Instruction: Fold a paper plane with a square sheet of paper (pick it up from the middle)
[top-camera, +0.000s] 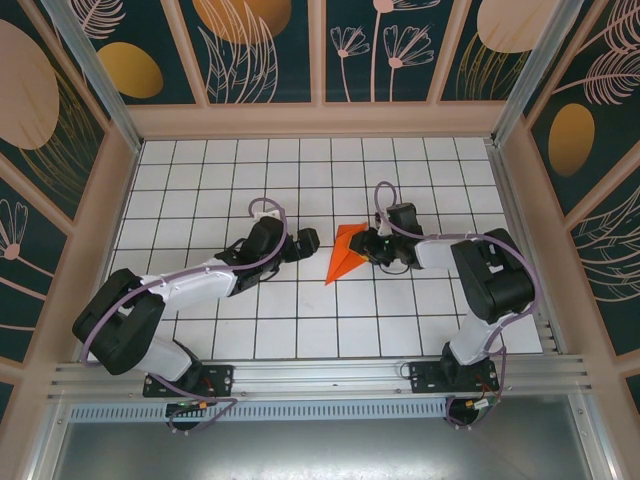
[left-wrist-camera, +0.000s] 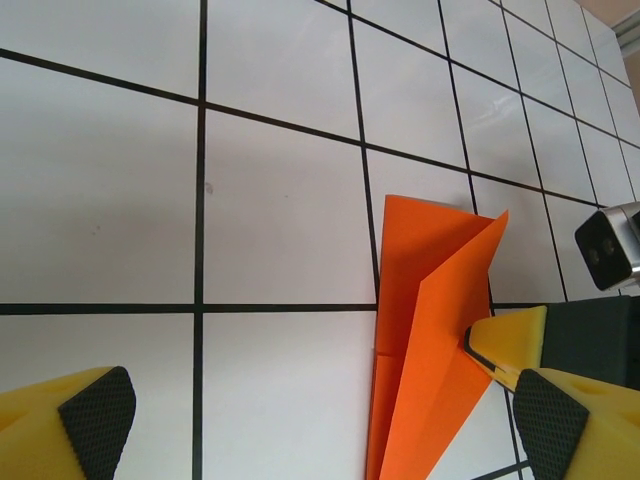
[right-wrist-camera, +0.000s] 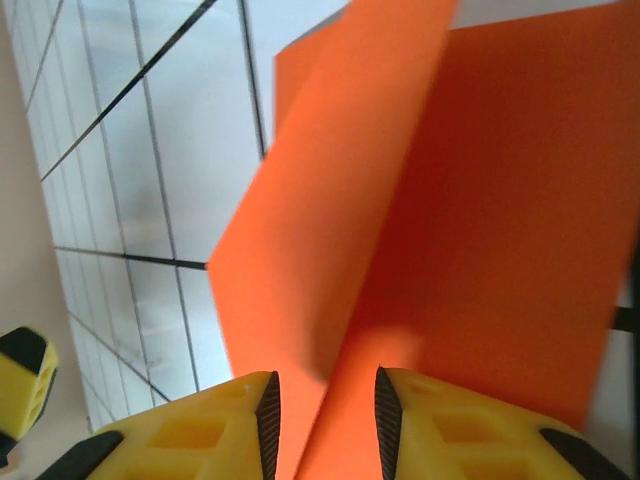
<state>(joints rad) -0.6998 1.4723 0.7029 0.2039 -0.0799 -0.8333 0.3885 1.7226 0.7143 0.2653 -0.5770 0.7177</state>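
The orange-red sheet of paper, folded into a pointed paper plane (top-camera: 345, 255), lies mid-table with its tip toward the arms. In the left wrist view the paper plane (left-wrist-camera: 430, 340) has one wing flat on the tiles and the other raised. My left gripper (top-camera: 310, 240) stands open just left of it, and in its own view the left gripper (left-wrist-camera: 320, 425) has bare table and part of the plane between its pads. My right gripper (top-camera: 368, 243) is at the plane's right side. Close up, the right gripper (right-wrist-camera: 322, 420) has its jaws a little apart, with the paper's (right-wrist-camera: 450, 200) crease running between them, unpinched.
White grid-tiled table (top-camera: 300, 320) inside a wooden frame with patterned walls (top-camera: 270, 50). A metal rail (top-camera: 320, 375) runs along the near edge by the arm bases. One yellow fingertip (left-wrist-camera: 505, 340) of the right gripper rests against the raised wing.
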